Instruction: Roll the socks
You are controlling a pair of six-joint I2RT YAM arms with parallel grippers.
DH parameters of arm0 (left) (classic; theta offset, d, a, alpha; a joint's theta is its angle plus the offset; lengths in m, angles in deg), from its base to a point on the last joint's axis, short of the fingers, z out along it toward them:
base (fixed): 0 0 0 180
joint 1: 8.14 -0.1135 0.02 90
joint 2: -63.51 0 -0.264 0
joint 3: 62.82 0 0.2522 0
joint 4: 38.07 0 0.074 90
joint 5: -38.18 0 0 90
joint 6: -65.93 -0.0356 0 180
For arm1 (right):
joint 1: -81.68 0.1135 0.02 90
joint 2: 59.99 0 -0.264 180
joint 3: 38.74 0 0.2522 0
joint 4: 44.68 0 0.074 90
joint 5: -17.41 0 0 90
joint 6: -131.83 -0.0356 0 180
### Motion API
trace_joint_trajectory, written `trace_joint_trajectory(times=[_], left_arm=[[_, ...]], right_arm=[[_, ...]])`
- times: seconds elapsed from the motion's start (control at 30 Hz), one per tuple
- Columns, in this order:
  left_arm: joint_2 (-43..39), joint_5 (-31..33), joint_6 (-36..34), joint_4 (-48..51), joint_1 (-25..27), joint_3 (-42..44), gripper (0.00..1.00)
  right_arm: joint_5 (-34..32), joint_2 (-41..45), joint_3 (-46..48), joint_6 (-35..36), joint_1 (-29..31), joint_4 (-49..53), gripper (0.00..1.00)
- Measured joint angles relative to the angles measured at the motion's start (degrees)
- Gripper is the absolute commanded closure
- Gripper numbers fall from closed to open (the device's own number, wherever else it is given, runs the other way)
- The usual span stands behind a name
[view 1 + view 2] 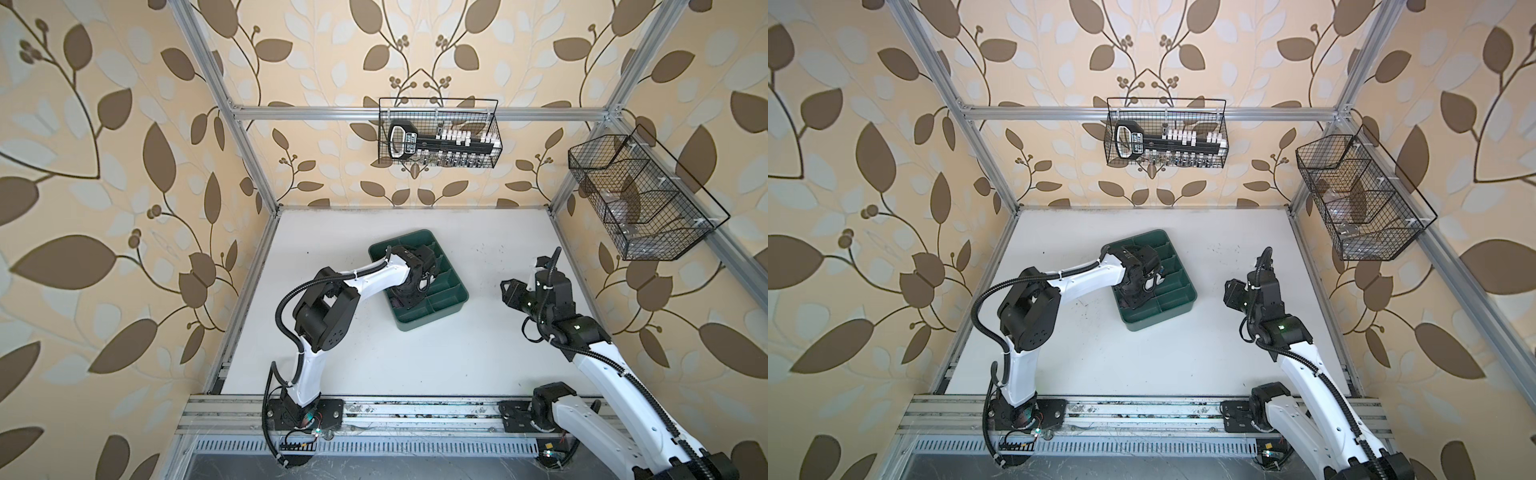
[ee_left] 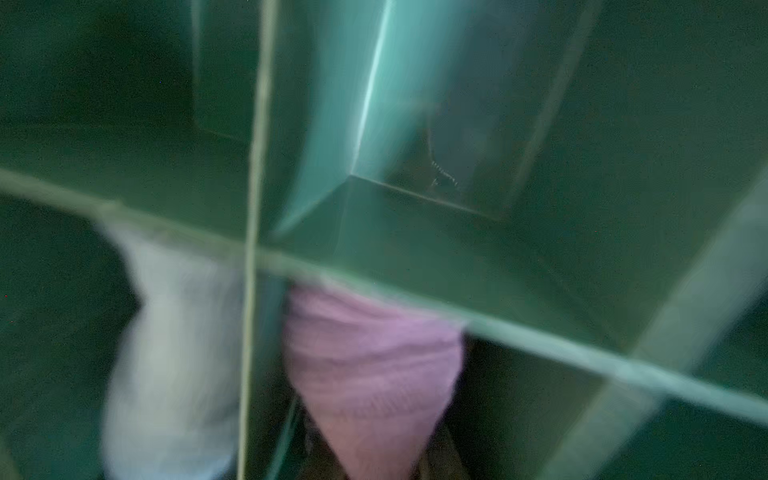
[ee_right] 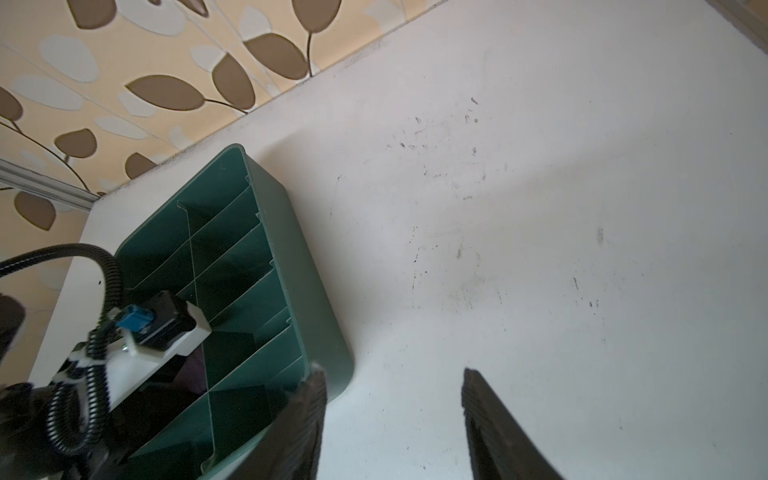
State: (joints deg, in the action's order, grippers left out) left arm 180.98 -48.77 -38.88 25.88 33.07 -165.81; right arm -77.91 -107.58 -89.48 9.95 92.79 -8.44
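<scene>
Jaws of the left gripper [image 1: 403, 300]: pinched on the purple sock [image 2: 370, 357], its fabric narrowing to a point at the edge of the blurred left wrist view. Reaches down into the green divided tray [image 1: 451, 266], on the side nearest the left arm. Purple sock: inside a tray compartment, pressed against a crossing of dividers [image 2: 540, 345]. Light sock [image 2: 174, 353]: in the neighbouring compartment, just across one thin divider, apart from the jaws.

Jaws of the right gripper [image 3: 395, 424]: half open, nothing between them. Hovers over the bare white table [image 1: 415, 365], near the tray's outer wall, well apart from both socks.

Surroundings: back-wall wire basket [image 1: 440, 133] with a black-and-white tool set; side-wall wire basket [image 1: 648, 199]; leaf-patterned walls on three sides.
</scene>
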Motion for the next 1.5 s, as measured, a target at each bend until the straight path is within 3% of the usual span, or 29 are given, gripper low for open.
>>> trace_joint_trajectory(times=[0.17, 0.3, 0.43, 0.67, 0.87, 0.93, 1.0, 1.17, 1.23, 1.33, 1.5], left_arm=[[1.3, -0.5, 0.0, 1.7, -0.3, -1.8, 1.00], [1.2, -0.5, 0.0, 1.7, -0.3, -1.8, 0.64], [-0.9, -0.8, -1.4, 2.2, -0.4, -1.8, 0.46], [-8.1, -1.1, -3.0, 4.1, -0.3, -1.7, 0.36], [-17.5, 1.0, -2.6, 4.3, -0.3, -0.3, 0.33], [-25.6, 3.8, -1.2, 0.1, -0.4, 3.8, 0.22], [-37.4, 7.1, 0.5, -7.7, -0.7, 11.7, 0.02], [-73.9, 18.1, 3.3, -35.1, -3.2, 40.4, 0.01], [-80.1, 22.8, 4.4, -42.7, -5.7, 47.8, 0.01], [-78.3, 26.3, 6.4, -49.6, -13.3, 56.2, 0.01], [-63.1, 26.4, 14.2, -53.7, -29.7, 62.6, 0.01]], right_arm=[[0.0, 0.7, 0.0, 0.1, 0.0, 0.2, 0.47], [-0.1, 1.4, 0.0, 0.7, -0.2, 0.6, 0.46], [-0.2, 1.9, 0.0, 2.0, -0.4, 0.9, 0.38], [2.3, 1.9, -0.6, 7.6, -1.5, 1.4, 0.15], [2.5, 2.0, -3.0, 11.5, -2.5, 0.8, 0.14], [1.6, 2.7, -2.8, 12.9, -2.6, -1.6, 0.12], [-0.1, 4.6, -0.2, 15.1, -2.6, -7.5, 0.12], [-6.2, 9.2, 15.8, 25.5, -2.8, -30.5, 0.12], [-8.6, 7.0, 19.5, 27.8, -3.6, -35.7, 0.12], [-11.1, 1.9, 21.6, 28.6, -5.2, -41.9, 0.11], [-14.3, -6.8, 25.6, 29.0, -5.4, -54.4, 0.09]])
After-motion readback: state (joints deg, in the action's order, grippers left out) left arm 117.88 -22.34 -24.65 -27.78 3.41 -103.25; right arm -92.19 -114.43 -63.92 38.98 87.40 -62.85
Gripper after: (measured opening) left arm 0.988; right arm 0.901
